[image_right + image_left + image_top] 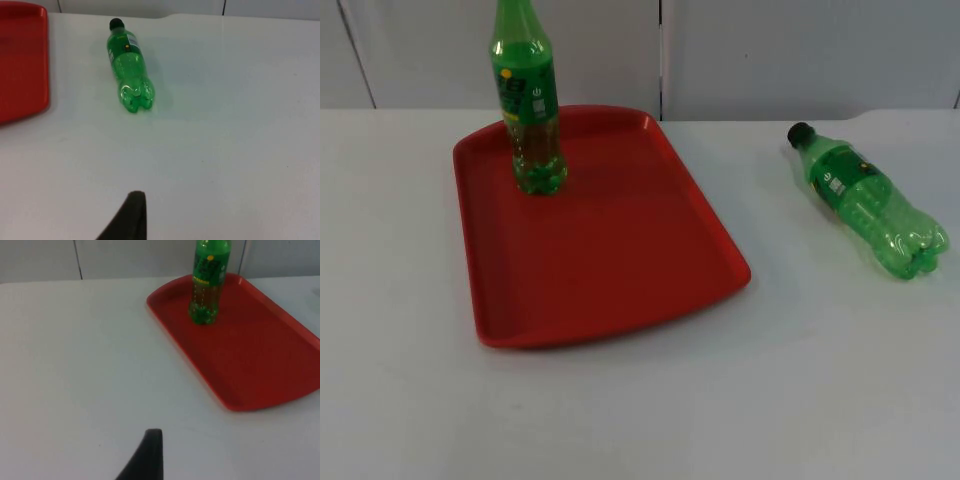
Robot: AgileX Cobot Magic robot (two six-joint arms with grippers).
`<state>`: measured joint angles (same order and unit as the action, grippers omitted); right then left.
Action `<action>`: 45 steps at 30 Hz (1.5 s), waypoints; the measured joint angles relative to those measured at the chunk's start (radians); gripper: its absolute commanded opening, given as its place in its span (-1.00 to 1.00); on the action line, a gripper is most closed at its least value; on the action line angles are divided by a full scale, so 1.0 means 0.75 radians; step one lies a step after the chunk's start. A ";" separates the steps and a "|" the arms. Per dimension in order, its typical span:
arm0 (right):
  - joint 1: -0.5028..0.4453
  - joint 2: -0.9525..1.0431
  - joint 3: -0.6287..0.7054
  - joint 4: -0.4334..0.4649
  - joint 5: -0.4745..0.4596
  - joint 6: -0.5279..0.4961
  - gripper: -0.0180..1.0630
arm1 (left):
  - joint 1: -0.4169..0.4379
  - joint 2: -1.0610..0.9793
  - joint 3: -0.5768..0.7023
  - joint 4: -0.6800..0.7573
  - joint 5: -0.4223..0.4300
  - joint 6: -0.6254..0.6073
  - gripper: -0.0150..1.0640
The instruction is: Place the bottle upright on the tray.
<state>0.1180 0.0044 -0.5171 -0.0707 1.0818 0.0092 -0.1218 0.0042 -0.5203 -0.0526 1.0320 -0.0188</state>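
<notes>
One green bottle (528, 110) stands upright on the red tray (610, 270), near its far edge, and its top is cut off. Another bottle (868, 200) lies on its side on the white table (820, 380), well apart from the tray. A single black fingertip shows for the left gripper (145, 457) and for the right gripper (127, 217), so I cannot tell if their fingers are spread.

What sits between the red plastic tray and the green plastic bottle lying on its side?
Nothing: bare white table top separates the red plastic tray from the lying green plastic bottle, as the top and right wrist views show.
</notes>
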 measured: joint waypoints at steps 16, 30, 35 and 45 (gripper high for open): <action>0.000 0.018 -0.039 0.000 -0.010 -0.012 0.95 | 0.000 0.000 0.000 0.000 0.000 0.005 0.73; 0.000 0.527 -0.313 0.000 -0.175 -0.012 0.90 | 0.000 0.000 0.000 0.000 0.000 0.005 0.73; 0.000 0.778 -0.425 0.000 -0.203 -0.022 0.90 | 0.000 0.000 0.000 0.000 0.000 0.005 0.73; 0.000 1.388 -0.716 0.000 -0.259 -0.041 0.90 | 0.000 0.000 0.000 0.000 0.001 0.005 0.73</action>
<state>0.1180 1.0454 -1.0543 -0.0707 0.8874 -0.0215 -0.1218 0.0042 -0.5203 -0.0526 1.0325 -0.0147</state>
